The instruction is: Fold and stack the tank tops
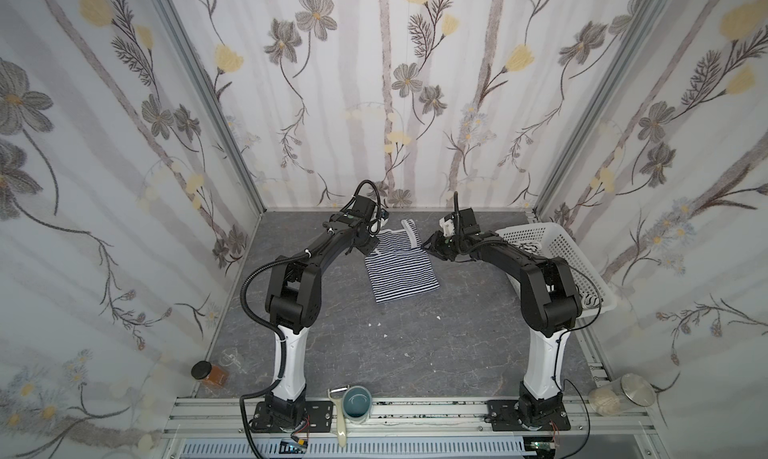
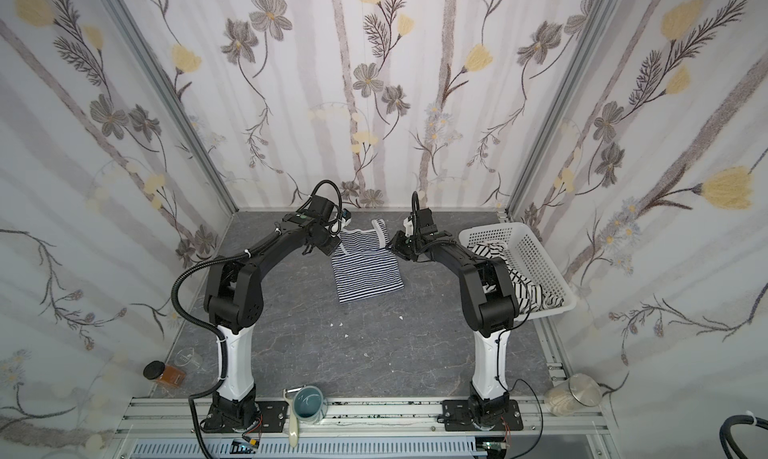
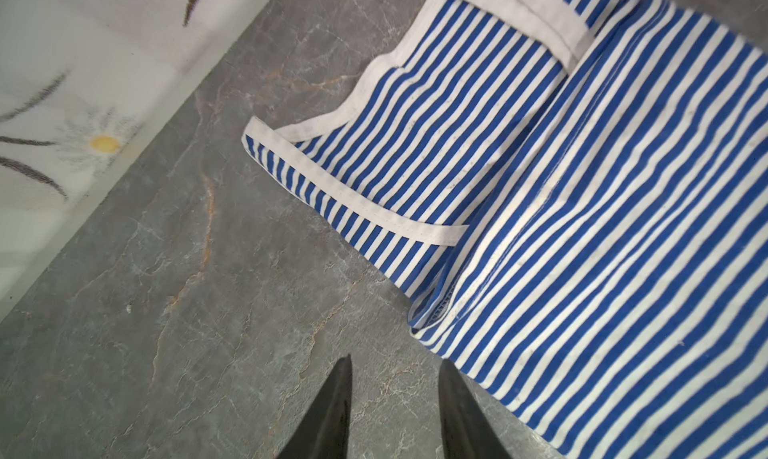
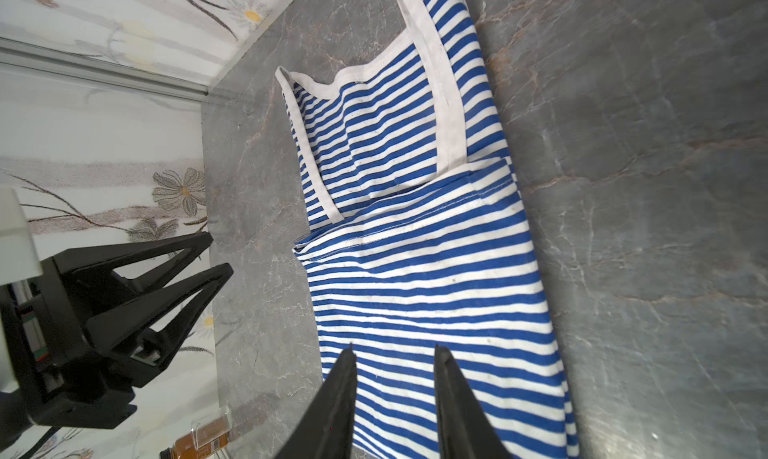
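Tank top (image 1: 401, 276) lengthwise front-to-back, straps (image 1: 411, 231) rearward

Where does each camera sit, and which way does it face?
Both top views: high at the front, looking down on left arm, right arm, navy-striped tank top, basket.
Left wrist: on the left arm, looking past left gripper at the top.
Right wrist: likewise, past right gripper along the top; left gripper shows too.
All share that top.

readable text: none | paper label on small amber glass jar with black lid (image 1: 210, 374), lying at near left table corner: print too small and blurred to read | faint printed marks on clear glass beaker (image 1: 230, 357) just beside it: illegible | brands, numbers, signs elsewhere: none legible
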Robot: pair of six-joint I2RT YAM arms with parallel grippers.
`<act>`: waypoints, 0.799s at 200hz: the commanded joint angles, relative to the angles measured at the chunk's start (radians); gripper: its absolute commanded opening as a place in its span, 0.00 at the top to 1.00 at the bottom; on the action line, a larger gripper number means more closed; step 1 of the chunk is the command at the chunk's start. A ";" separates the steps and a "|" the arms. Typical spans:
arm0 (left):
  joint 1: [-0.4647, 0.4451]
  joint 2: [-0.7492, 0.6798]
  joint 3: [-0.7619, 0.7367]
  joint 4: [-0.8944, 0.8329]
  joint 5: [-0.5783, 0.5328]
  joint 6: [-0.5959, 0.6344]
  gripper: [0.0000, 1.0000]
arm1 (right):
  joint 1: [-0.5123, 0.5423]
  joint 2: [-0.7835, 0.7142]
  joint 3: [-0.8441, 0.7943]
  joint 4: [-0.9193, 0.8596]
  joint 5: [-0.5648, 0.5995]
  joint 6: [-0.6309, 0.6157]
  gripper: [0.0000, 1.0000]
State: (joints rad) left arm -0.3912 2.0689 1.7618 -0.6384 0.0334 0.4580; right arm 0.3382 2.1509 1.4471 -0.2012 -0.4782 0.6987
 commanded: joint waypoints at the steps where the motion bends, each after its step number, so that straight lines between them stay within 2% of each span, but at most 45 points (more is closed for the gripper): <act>1: 0.000 -0.034 -0.047 0.000 0.082 -0.022 0.63 | 0.014 -0.027 -0.054 0.066 0.012 0.013 0.67; 32: -0.001 -0.015 -0.109 0.020 0.129 -0.029 0.65 | 0.045 0.000 -0.085 0.090 0.015 0.016 0.73; 64: 0.000 0.046 -0.117 0.052 0.151 -0.035 0.66 | 0.075 0.068 -0.043 0.101 0.009 0.030 0.77; 131: 0.013 0.119 -0.094 0.115 0.118 -0.036 0.63 | 0.043 0.183 0.036 0.084 0.029 0.055 0.75; 160: 0.017 0.145 -0.090 0.124 0.054 -0.037 0.63 | 0.029 0.194 0.035 0.055 0.081 0.070 0.75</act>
State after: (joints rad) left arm -0.3782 2.1948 1.6608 -0.5377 0.1425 0.4294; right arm 0.3710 2.3360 1.4727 -0.1379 -0.4503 0.7502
